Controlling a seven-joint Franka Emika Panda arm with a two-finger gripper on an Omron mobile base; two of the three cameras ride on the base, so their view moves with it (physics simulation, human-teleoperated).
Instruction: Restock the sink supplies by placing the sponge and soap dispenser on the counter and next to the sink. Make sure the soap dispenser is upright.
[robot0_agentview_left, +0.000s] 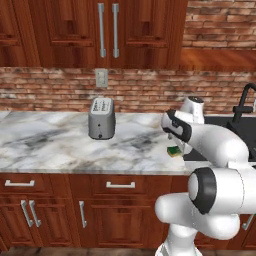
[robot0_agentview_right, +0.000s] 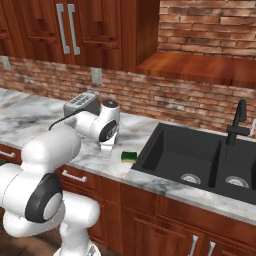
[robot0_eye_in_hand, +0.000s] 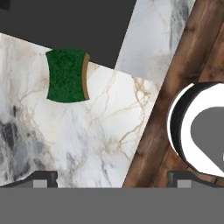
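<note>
One sponge (robot0_eye_in_hand: 66, 75) lies on the counter (robot0_eye_in_hand: 78, 140) beside the sink (robot0_eye_in_hand: 65, 19), jaws wide.

sponge (robot0_agentview_right: 128, 156): 1 | toaster (robot0_agentview_left: 102, 118): 1 | sink (robot0_agentview_right: 165, 150): 1, two bowls, two round drains | faucet (robot0_agentview_right: 236, 122): 1 | counter (robot0_agentview_left: 45, 142): 1 | wall outlets (robot0_agentview_left: 101, 77): 1 in left base view, 2 in right base view | upper cabinet bar handles (robot0_agentview_left: 102, 30): 2
</note>
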